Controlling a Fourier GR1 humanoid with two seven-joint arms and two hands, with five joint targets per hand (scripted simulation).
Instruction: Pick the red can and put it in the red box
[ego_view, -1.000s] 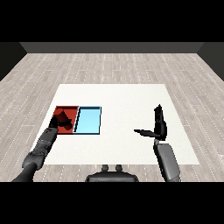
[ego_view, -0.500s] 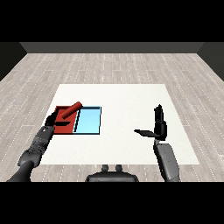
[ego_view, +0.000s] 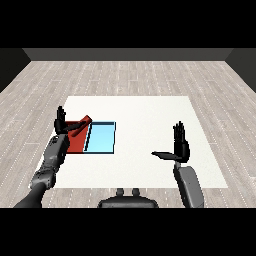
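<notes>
The red can (ego_view: 85, 121) lies on its side, slanted, at the far right corner of the red tray (ego_view: 76, 144), close to the wall shared with the light blue tray (ego_view: 101, 138). My left hand (ego_view: 61, 124) stands just left of the can with straight fingers pointing up and the thumb reaching toward the can; it holds nothing. Whether the thumb touches the can is unclear. My right hand (ego_view: 180, 145) hovers open over the white table (ego_view: 150, 115) at the right, thumb out to the left, far from both trays.
The two trays lie side by side at the table's left, the blue one with nothing in it. My left forearm (ego_view: 50, 162) crosses the table's near left edge. Grey wood floor surrounds the table.
The left hand has let go of the can, opened and risen off to the left of the tray. The can now lies in the red tray. The right hand has moved only slightly.
</notes>
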